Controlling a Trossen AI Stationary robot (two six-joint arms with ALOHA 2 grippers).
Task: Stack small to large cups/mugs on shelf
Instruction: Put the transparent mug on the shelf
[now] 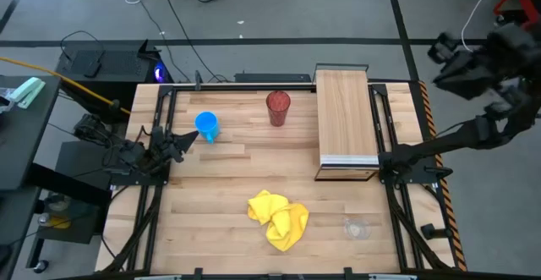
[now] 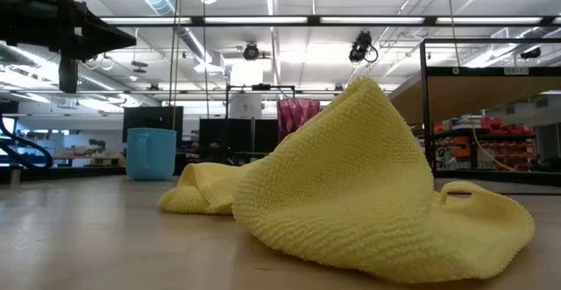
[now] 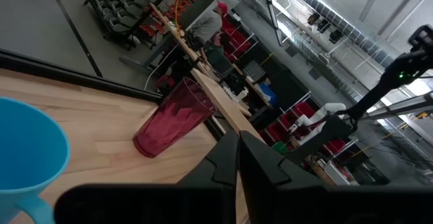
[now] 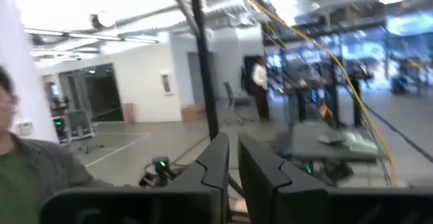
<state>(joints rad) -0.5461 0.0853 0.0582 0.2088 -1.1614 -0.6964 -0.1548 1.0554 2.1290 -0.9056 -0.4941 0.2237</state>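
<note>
A bright blue handled mug (image 1: 207, 126) and dark red translucent tumbler (image 1: 278, 107) stand on the wide wooden tabletop (image 1: 228, 178), left of the empty light-wood shelf (image 1: 346, 115); a small clear cup (image 1: 356, 227) sits near a crumpled yellow cloth (image 1: 279, 218). The left gripper (image 1: 188, 138), fingers together, hovers beside the mug; the right gripper (image 4: 232, 158), fingers together, is raised off-table, facing people in the workshop.

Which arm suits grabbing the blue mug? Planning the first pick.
Left: its gripper hovers just beside the blue mug, while the right gripper is raised off beyond the table's far right corner.
</note>
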